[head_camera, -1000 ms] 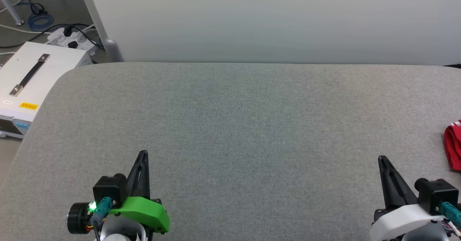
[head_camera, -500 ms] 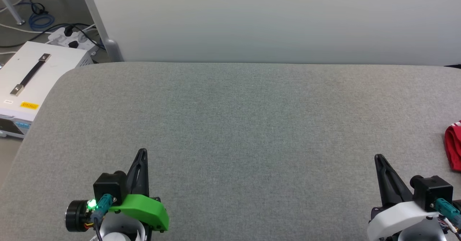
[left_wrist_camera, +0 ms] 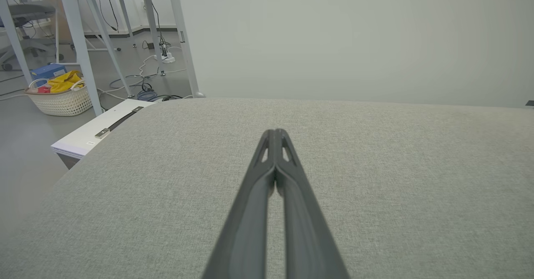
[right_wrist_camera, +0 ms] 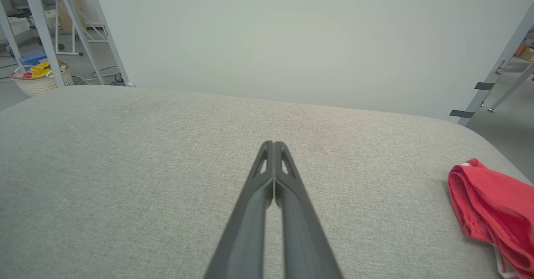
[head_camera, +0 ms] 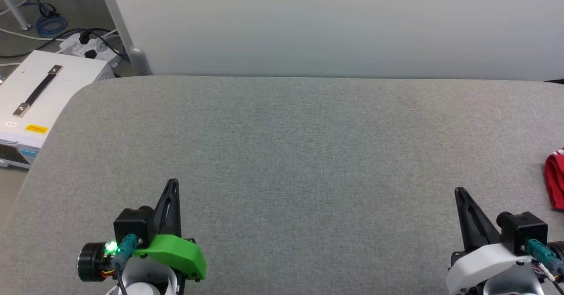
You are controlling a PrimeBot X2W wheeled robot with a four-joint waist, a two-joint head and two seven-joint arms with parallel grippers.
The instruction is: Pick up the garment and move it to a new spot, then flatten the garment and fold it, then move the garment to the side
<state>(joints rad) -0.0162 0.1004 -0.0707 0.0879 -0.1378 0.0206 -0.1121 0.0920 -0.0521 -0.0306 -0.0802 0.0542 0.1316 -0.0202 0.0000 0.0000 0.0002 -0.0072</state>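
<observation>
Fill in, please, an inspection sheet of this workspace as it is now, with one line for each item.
Surface: grey fabric tabletop, flat.
Job's things: red garment, folded up, lying near the tabletop's right edge.
Clutter: nothing seen.
Grippers: left tool and right tool both shut, holding nothing, apart from the garment.
Cables: power strip and blue cable coil on the floor, far left.
Surroundings: white case with black handle beside the table's left side; pale panel behind; basket with yellow things on the floor.

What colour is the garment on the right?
The garment is red with white trim; right wrist view shows it best.
</observation>
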